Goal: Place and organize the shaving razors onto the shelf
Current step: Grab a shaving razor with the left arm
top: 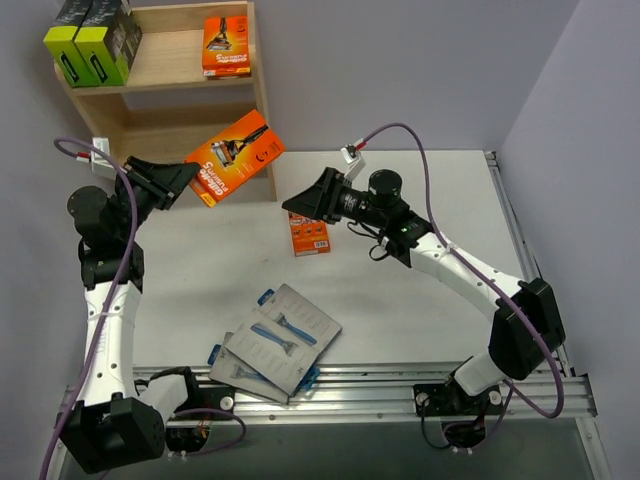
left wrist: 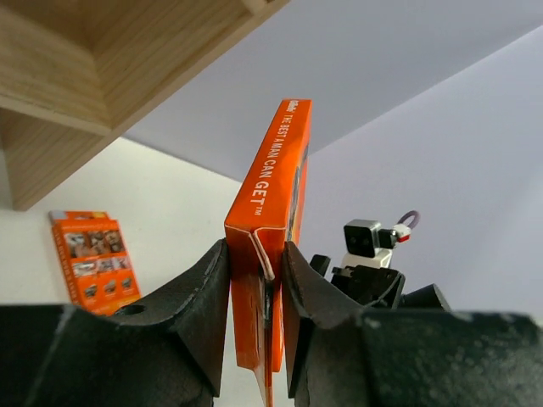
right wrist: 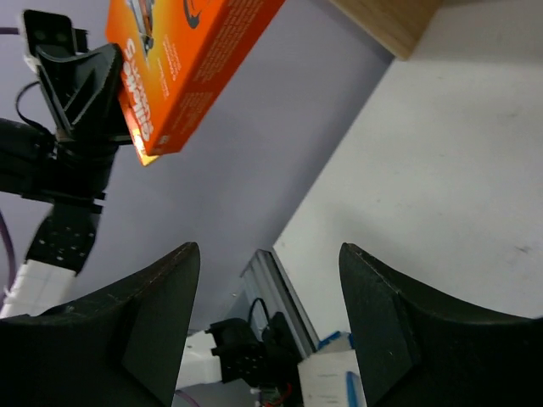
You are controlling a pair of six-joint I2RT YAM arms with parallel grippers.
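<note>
Left gripper (top: 172, 180) is clamped on the lower end of an orange pack (top: 235, 156), its two fingers (left wrist: 204, 305) pressing the flat faces from either side, as the left wrist view shows edge-on (left wrist: 270, 212). The pack is held in the air, tilted, in front of the lower tier of the shelf (top: 261, 95) and near its right side panel, not resting on any board. The right wrist view shows the same pack from below (right wrist: 187, 59), clear of the table.

On the shelf's upper board, a second orange pack (top: 226, 45) stands at the right end and two black boxes (top: 95, 40) with lime-green sides sit together at the left end.

The right gripper (top: 310, 200) hangs with its jaws spread and nothing between them (right wrist: 270, 280). It is high above a third orange pack (top: 310, 237) that lies flat on the table (top: 430, 300), right of the shelf's foot.

Well apart from these, near the table's front edge, grey cards (top: 290, 330) showing a blue razor lie in an overlapping pile, set at an angle.
</note>
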